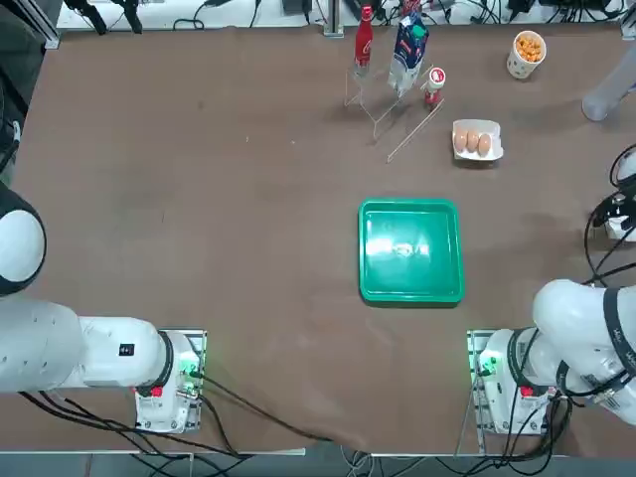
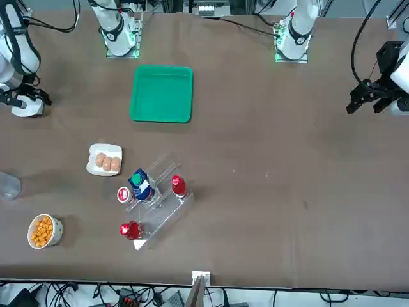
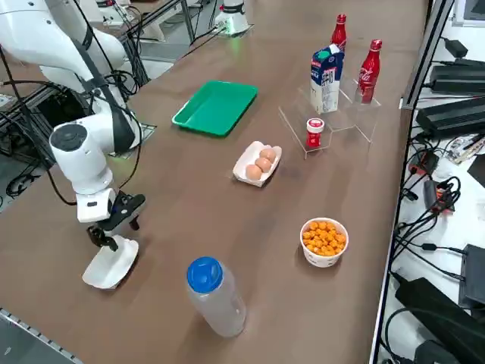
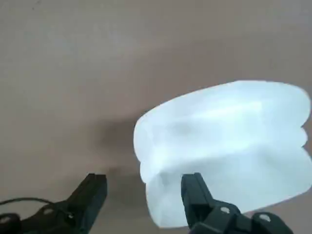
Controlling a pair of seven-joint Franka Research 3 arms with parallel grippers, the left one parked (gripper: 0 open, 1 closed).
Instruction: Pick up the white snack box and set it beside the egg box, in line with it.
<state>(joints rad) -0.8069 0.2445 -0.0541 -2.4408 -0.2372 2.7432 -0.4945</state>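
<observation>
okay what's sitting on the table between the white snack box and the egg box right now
Nothing: the right side view shows only bare brown table between the white snack box, under the open right gripper, and the egg box.

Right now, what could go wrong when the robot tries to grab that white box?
1. The right gripper is open, but the white snack box sits off to one side of its fingers, so closing might only clip an edge.
2. The box lies close to the gripper's fingers, so a nudge could push it away.
3. A plastic bottle stands near the way to the egg box and might get knocked.
</observation>
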